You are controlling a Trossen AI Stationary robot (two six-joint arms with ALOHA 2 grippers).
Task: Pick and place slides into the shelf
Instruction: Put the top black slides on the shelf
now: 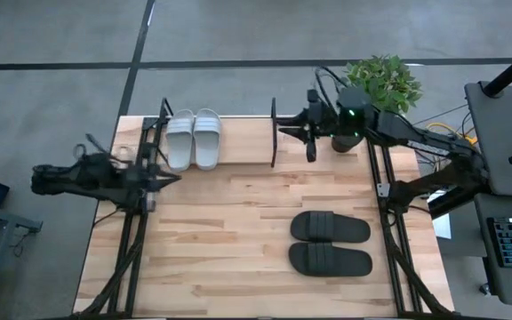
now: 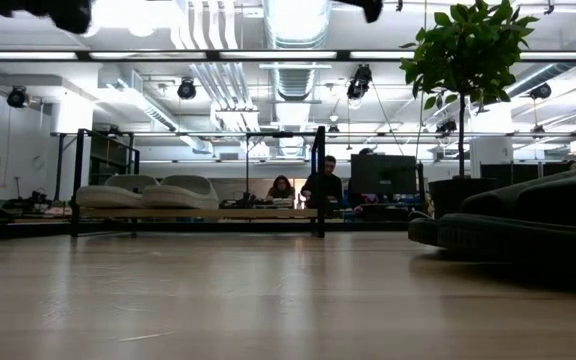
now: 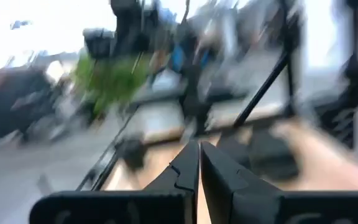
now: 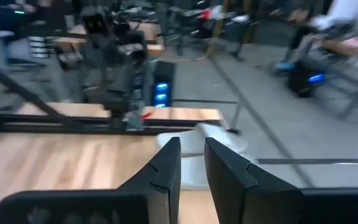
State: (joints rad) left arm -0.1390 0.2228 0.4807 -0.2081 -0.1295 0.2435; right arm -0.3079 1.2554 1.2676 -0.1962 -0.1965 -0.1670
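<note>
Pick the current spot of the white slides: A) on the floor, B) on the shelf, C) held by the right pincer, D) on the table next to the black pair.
B: in the high view the white slides sit side by side on the shelf at the table's far edge, while the black slides lie on the table.
</note>
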